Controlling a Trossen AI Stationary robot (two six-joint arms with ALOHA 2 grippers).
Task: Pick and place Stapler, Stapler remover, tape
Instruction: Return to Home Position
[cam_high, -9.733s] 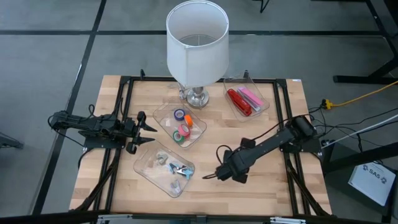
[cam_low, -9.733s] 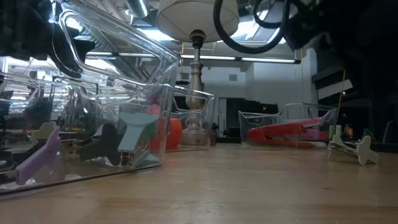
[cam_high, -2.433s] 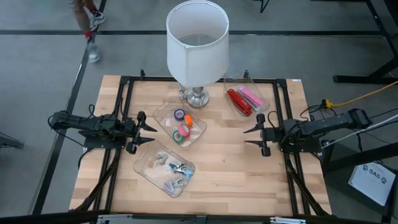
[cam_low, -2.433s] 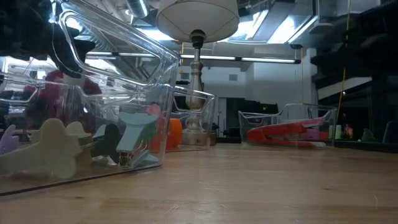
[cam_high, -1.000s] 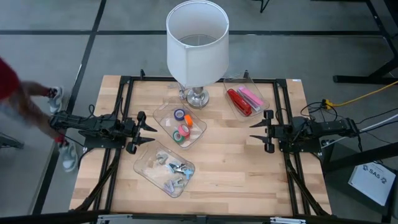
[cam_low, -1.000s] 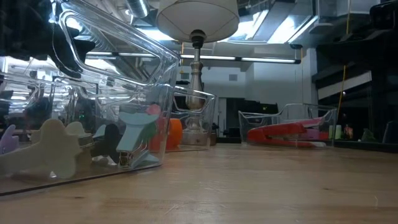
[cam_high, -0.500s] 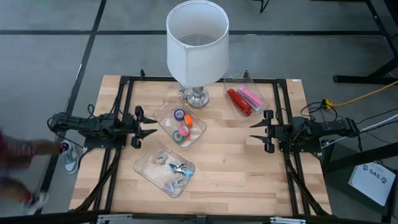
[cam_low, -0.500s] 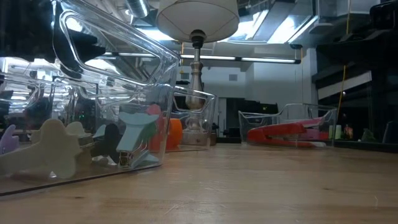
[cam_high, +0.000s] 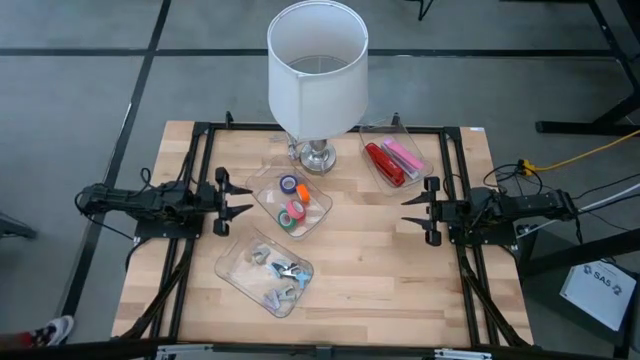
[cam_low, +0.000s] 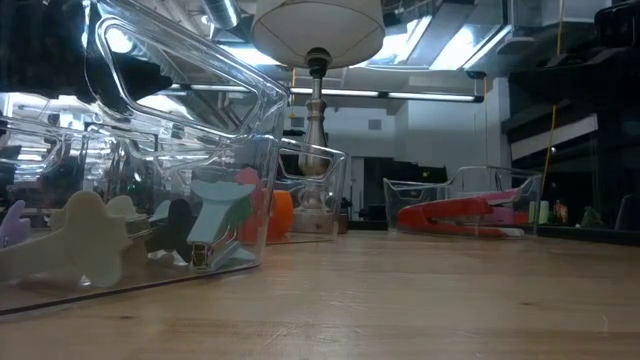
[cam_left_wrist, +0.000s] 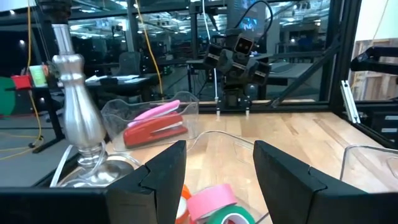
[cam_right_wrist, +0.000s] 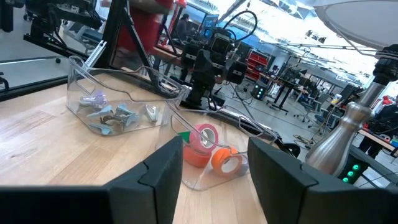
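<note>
Both jaws apart, red stapler (cam_high: 383, 163) lying diagonally

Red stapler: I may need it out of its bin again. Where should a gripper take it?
Probably the red stapler mid-body, from straight above, fingers across its narrow width: it lies flat, and the clear bin walls it in. The pink stapler close beside leaves little room.

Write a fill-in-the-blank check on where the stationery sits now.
The red stapler shares its transparent plastic bin with a ____ stapler. The small coloured tape rolls lie in the ____ of three bins. The left gripper and right gripper have fingers ____, holding nothing.
Missing: pink; middle; open.
</note>
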